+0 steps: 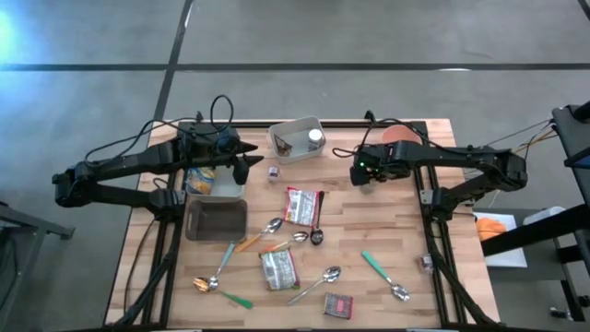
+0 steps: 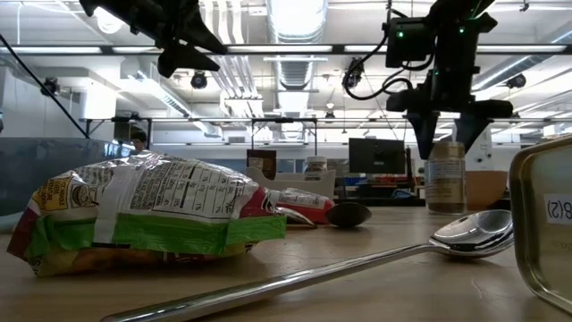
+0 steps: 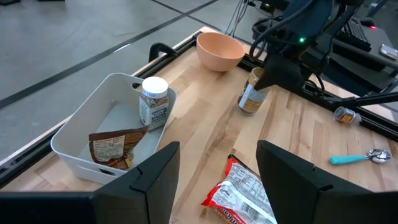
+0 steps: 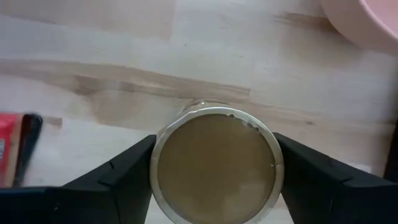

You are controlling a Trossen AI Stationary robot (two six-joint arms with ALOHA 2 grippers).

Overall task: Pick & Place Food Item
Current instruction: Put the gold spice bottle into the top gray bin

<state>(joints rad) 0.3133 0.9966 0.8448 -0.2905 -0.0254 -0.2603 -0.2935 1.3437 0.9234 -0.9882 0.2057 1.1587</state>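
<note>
A glass jar (image 3: 250, 98) with a tan lid (image 4: 216, 165) stands upright on the wooden table, near the far right. My right gripper (image 4: 214, 149) points down over it. One finger stands on each side of the lid, very close to its rim. My left gripper (image 3: 217, 168) hovers open above the table's middle left, near the white bin (image 1: 297, 138), with nothing between its fingers. A small white-capped bottle (image 3: 153, 102) and a brown packet (image 3: 115, 146) sit in the bin. My right gripper comes at the jar from above, its fingers (image 4: 130, 168) level with the lid's rim (image 4: 155, 163) on two opposite sides. Whether the fingers touch the rim I cannot tell. The jar stands upright, its base on the table (image 2: 445, 207).
A peach bowl (image 3: 219, 50) stands just beyond the jar at the far edge. Snack bags (image 1: 303, 205) (image 1: 278, 269), several spoons (image 1: 327, 277), a dark metal pan (image 1: 216, 219) and a small red tin (image 1: 338, 304) lie across the middle and near side.
</note>
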